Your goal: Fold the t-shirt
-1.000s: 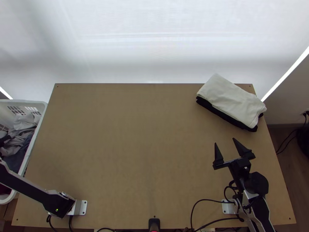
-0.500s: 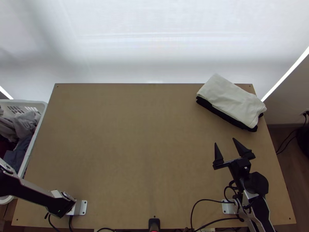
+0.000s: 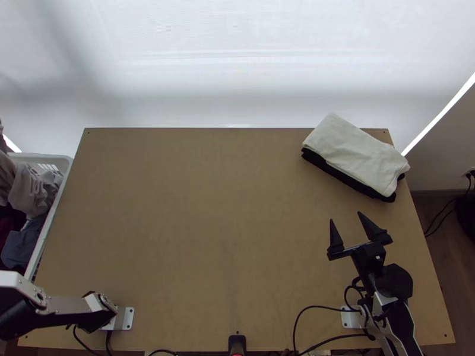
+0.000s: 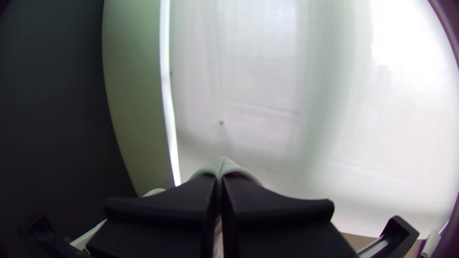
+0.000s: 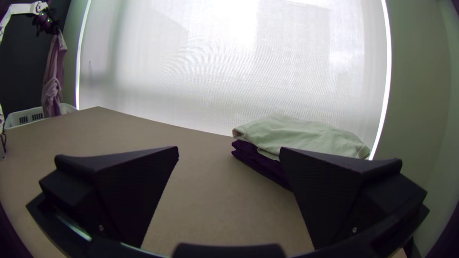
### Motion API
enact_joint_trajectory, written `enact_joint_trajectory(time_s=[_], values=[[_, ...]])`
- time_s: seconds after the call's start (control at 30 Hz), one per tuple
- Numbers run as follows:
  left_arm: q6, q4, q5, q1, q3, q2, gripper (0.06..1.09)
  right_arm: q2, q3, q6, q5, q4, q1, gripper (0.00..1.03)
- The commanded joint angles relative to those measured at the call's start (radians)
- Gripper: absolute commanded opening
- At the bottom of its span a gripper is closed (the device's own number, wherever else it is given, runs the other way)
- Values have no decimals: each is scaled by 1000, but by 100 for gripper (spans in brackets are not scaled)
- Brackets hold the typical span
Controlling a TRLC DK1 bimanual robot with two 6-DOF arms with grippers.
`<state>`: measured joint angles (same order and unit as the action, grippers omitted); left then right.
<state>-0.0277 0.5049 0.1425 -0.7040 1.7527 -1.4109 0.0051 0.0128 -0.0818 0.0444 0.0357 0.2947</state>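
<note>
Robot workspace: two arms [image 3: 401,320], table [image 3: 225,225]

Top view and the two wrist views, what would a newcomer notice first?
Probably the garment hanging from the left gripper at the white basket, beside the table's left edge. Next, the pale folded cloth lying on dark cloth at the far right corner.

- Your desk [image 3: 225,237]: plain tan-brown
- Folded cloth [image 3: 356,151] near your desk's far right corner: plain off-white
- Cloth layer [image 3: 350,181] under it: black
- Basket [image 3: 50,222] at your desk's left edge: white
- Hanging cloth [image 3: 27,190] over it: pale greyish
- Basket clothes: dark blue-grey piece [image 3: 24,240], deep red piece [image 3: 9,222]
- Your right gripper [image 3: 345,216]: black
- Blind [image 3: 237,71]: whitish
</note>
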Motion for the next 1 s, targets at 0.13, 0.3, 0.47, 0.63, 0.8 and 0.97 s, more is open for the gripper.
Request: enact_joint_trajectory(time_s=[0.13, 0.3, 0.47, 0.63, 0.8, 0.97], values=[[81, 55, 8, 244, 67, 191, 10, -8, -11, 11, 0, 9, 8, 99], [126, 101, -78, 477, 45, 239, 10, -8, -11, 11, 0, 9, 8, 99], [146, 138, -170, 772, -35, 285, 9, -8, -11, 11, 0, 9, 8, 99], [143, 126, -420, 1134, -124, 293, 9, -8, -11, 11, 0, 9, 8, 99], [149, 81, -521, 1367, -190, 253, 9, -8, -11, 11, 0, 9, 8, 99], [160, 27, -577, 1528, -205, 161, 9, -8, -11, 11, 0, 9, 8, 99]])
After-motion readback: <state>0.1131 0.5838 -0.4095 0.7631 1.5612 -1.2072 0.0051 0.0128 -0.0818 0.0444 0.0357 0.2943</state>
